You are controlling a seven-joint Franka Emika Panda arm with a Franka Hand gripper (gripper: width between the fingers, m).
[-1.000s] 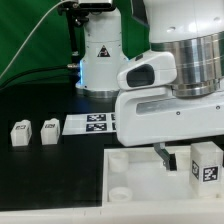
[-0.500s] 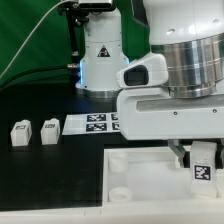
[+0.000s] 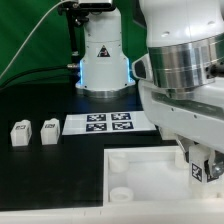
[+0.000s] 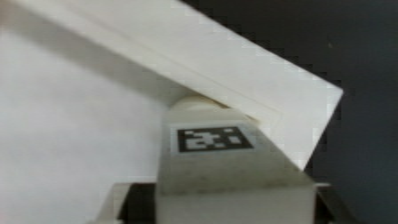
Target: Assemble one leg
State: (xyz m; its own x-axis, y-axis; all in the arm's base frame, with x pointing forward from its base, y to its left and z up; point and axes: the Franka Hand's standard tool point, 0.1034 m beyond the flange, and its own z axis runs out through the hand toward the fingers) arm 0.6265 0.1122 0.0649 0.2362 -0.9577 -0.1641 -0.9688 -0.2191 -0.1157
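Note:
My gripper [image 3: 201, 160] is shut on a white leg [image 3: 199, 173] with a black-and-white tag, holding it over the right side of the large white panel [image 3: 140, 165]. In the wrist view the leg [image 4: 214, 140] fills the space between my fingers [image 4: 135, 205], with the gripper [image 4: 228, 208] around its near end. Its far end meets a corner of the panel [image 4: 107, 110], by a round socket [image 4: 206, 100]. Two more legs [image 3: 19, 133] [image 3: 50, 131] stand on the black table at the exterior view's left.
The marker board [image 3: 105, 123] lies behind the panel. The robot base [image 3: 103, 55] stands at the back centre against a green backdrop. A round socket [image 3: 120, 194] shows at the panel's near left corner.
The gripper has turned, keeping the leg in the same place over the panel. The marker board is now uncovered.

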